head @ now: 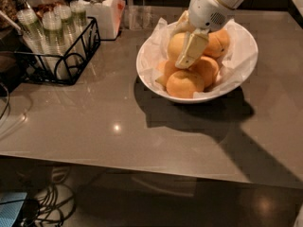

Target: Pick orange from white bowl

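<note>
Hanging over the white bowl (pixel 146 77), my gripper (pixel 187 60) sits low on the fruit pile, its pale end laid across the orange (pixel 173 45). The orange lies at the pile's upper left, against the crumpled paper lining (pixel 242 46). My wrist housing covers the back of the pile and the orange's upper right side, so I cannot tell whether my closed gripper has hold of anything. What shows of the orange looks round, with no long axis or stem end I can make out. The bowl stands on the grey table (pixel 118 126), right of a wire basket (pixel 64 60) of bottles.
</note>
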Action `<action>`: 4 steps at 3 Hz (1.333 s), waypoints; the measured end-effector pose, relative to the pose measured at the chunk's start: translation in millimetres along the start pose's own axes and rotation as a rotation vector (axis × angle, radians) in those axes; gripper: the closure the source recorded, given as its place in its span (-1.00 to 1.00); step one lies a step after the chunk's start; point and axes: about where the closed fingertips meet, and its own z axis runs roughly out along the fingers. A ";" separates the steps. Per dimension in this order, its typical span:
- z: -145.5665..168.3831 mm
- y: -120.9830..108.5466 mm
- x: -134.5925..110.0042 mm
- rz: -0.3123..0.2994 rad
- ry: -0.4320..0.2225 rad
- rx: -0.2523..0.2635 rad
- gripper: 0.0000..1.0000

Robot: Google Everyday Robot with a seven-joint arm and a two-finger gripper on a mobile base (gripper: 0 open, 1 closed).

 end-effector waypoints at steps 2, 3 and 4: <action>9.4 -10.6 7.4 -0.050 -0.221 0.014 1.00; 8.2 -10.8 7.2 -0.050 -0.224 0.014 1.00; 1.9 2.6 15.8 -0.017 -0.336 0.027 1.00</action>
